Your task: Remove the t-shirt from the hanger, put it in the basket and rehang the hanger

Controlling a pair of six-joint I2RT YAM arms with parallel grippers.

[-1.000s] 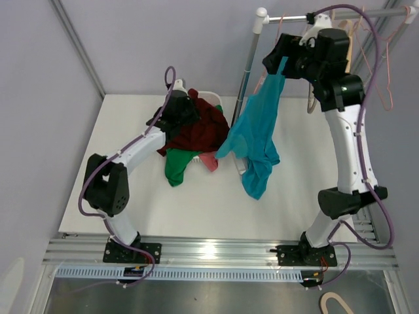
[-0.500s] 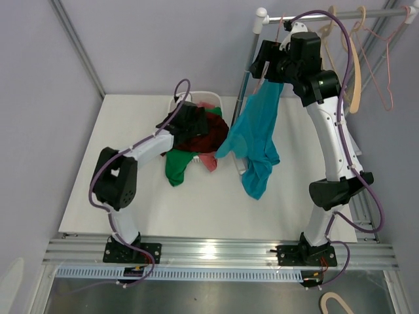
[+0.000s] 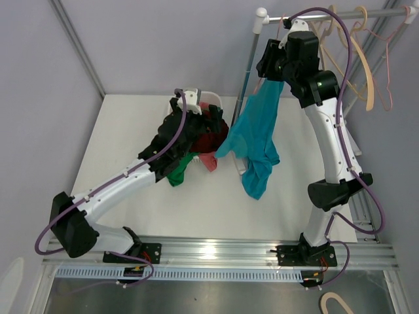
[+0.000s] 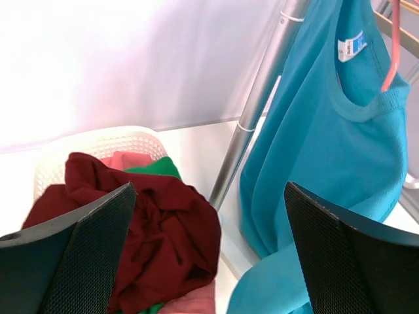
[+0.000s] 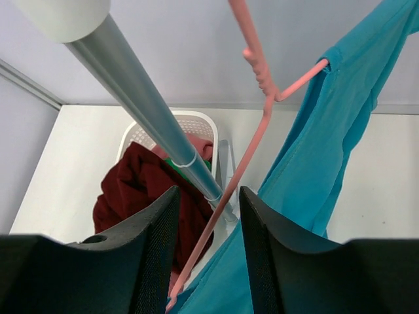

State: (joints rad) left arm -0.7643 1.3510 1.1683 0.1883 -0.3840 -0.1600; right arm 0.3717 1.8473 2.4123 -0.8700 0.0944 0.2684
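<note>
While the teal t-shirt hangs from a pink wire hanger near the pole end of the rack rail, the right gripper sits high beside that rail, close by the hanger's twisted neck. In the right wrist view its two black fingers stand a narrow way apart; the hanger's sloping arm runs down through the gap between them, with neither pad clearly pressed on the wire, so it has hold of nothing that shows. The shirt's shoulder is threaded on the hanger's other arm, up and to the right of those fingers; the cloth falls away below and to the right of the gripper.

From above, the shirt drapes down beside the rack's upright metal pole, its lower part bunched over the white table; whether it touches the surface cannot be told.

The left gripper reaches out over the white laundry basket, its jaws spread wide and empty. The t-shirt lies ahead and to the right of it, apart from both fingers, its neckline and white label facing the wrist camera. Below the fingers a maroon garment is heaped in the basket over a green garment and a coral garment; bare hangers hang further along the rail.
</note>
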